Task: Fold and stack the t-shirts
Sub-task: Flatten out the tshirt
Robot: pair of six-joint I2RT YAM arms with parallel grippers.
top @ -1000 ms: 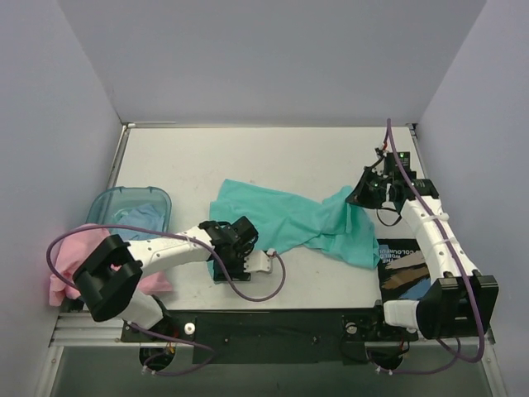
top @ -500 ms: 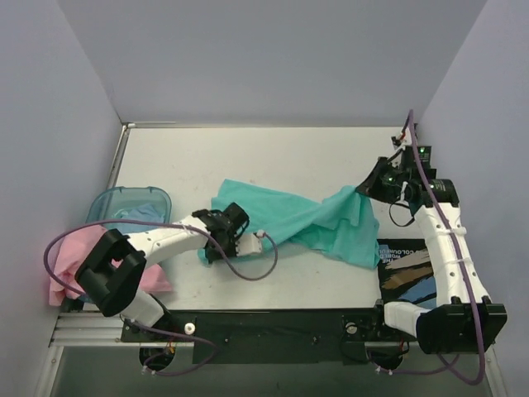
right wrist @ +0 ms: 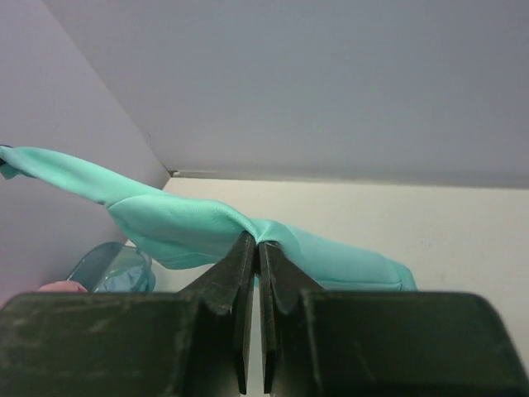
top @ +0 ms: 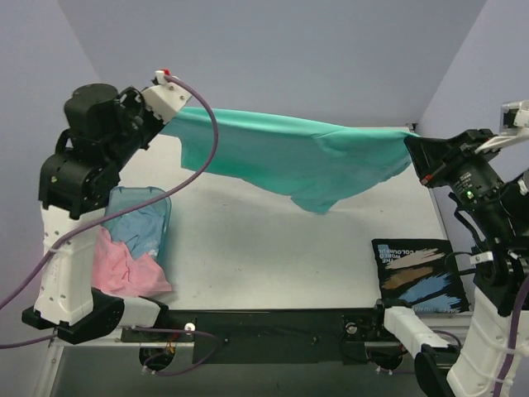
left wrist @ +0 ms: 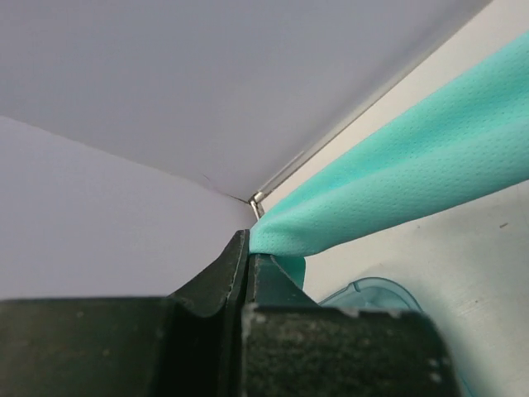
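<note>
The teal-green t-shirt (top: 289, 153) hangs stretched in the air above the table, held at both ends. My left gripper (top: 169, 116) is raised high at the left and shut on the shirt's left edge (left wrist: 347, 211). At the right, my right gripper (top: 411, 147) is shut on the shirt's other edge (right wrist: 207, 227). The shirt's middle sags down in a fold. A pale pink t-shirt (top: 124, 269) lies crumpled at the table's near left, beside the left arm's base.
A translucent blue plastic tub (top: 136, 219) with blue cloth inside stands at the left, next to the pink shirt. A dark printed book (top: 417, 277) lies at the near right. Grey walls close in the table on three sides.
The left gripper shut on the teal-green shirt's edge on the table. Both arms then rose and moved apart, lifting the shirt off the table and stretching it out.
</note>
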